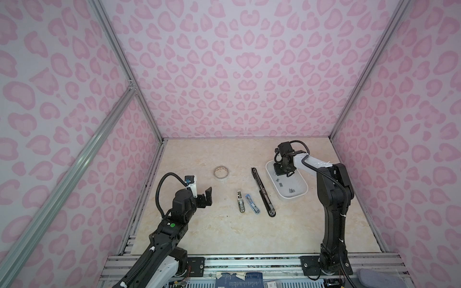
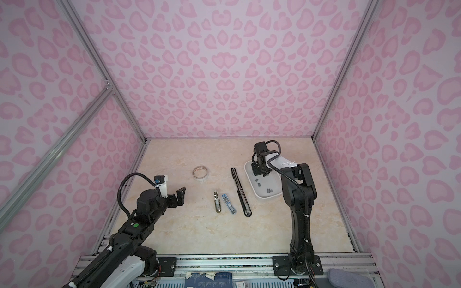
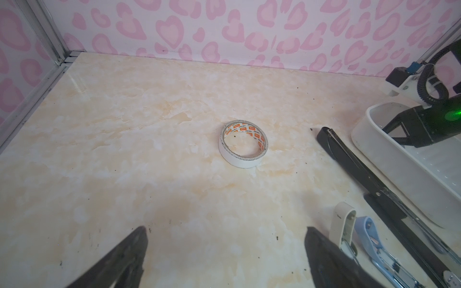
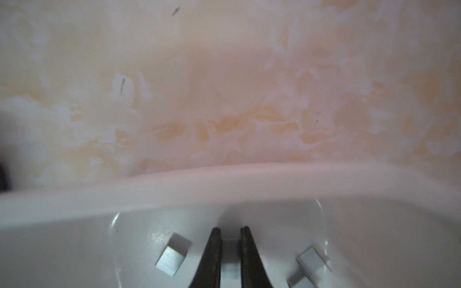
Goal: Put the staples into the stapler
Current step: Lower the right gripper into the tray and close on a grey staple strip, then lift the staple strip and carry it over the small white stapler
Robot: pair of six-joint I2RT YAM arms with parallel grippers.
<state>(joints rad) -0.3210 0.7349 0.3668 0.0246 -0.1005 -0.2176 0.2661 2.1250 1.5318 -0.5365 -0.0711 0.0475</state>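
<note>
Several small grey staples (image 1: 281, 184) (image 2: 259, 184) lie in a white tray (image 1: 299, 197) (image 2: 264, 197) at the right. My right gripper (image 1: 278, 174) (image 2: 258, 174) reaches down into the tray's far end. In the right wrist view its jaws (image 4: 230, 239) are shut on one staple strip (image 4: 230, 261), with loose strips (image 4: 172, 256) (image 4: 310, 261) on either side. Three staplers lie opened out mid-table: a long black one (image 1: 262, 192) (image 3: 349, 159), a blue one (image 1: 252, 204) (image 3: 369, 237) and a cream one (image 1: 240, 201) (image 3: 343, 222). My left gripper (image 1: 207, 197) (image 3: 225, 249) hovers open and empty left of them.
A roll of white tape (image 1: 221, 172) (image 3: 239, 162) lies on the marble top behind the staplers. Pink patterned walls with metal frame rails close in the table on three sides. The tray rim (image 4: 224, 184) rises just ahead of the right fingers.
</note>
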